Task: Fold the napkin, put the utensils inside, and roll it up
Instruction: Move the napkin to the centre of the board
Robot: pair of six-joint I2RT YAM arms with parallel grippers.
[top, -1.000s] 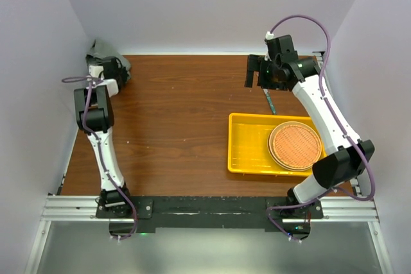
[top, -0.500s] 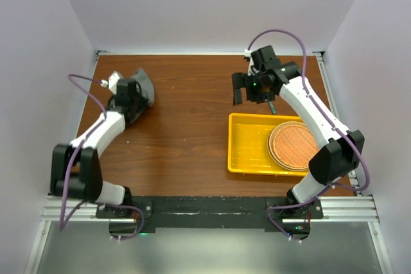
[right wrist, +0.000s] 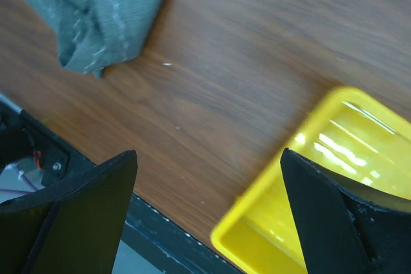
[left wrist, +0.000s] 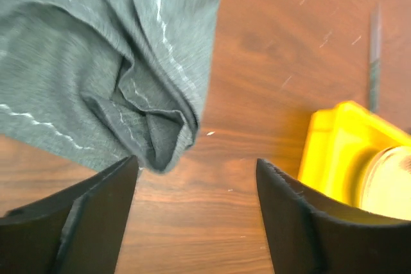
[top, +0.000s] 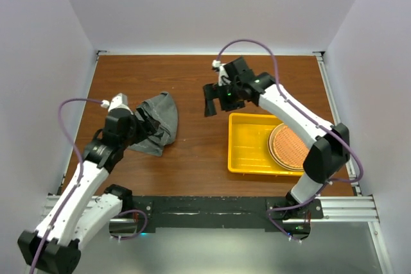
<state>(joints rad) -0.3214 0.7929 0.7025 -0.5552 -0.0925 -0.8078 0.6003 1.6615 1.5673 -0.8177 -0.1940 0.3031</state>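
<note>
– Napkin (top: 159,123) is sitting nearer the middle now?
– Yes, out of the far corner, bunching just ahead of the left gripper (left wrist: 196,162), jaws wide, seemingly loose. Right gripper (right wrist: 209,155) is gaping too.

I'm working in a robot lab cell, a closed test bench rather than any lived-in room. Plain pale walls (top: 192,4) box in a wood-grain table (top: 192,152) on three sides. An aluminium rail (top: 350,205) runs along the near edge, and the left arm (top: 77,187) and right arm (top: 292,110) are bolted to a black plate (top: 205,208) on it. Purple cables (top: 247,42) loop openly over the arms.
</note>
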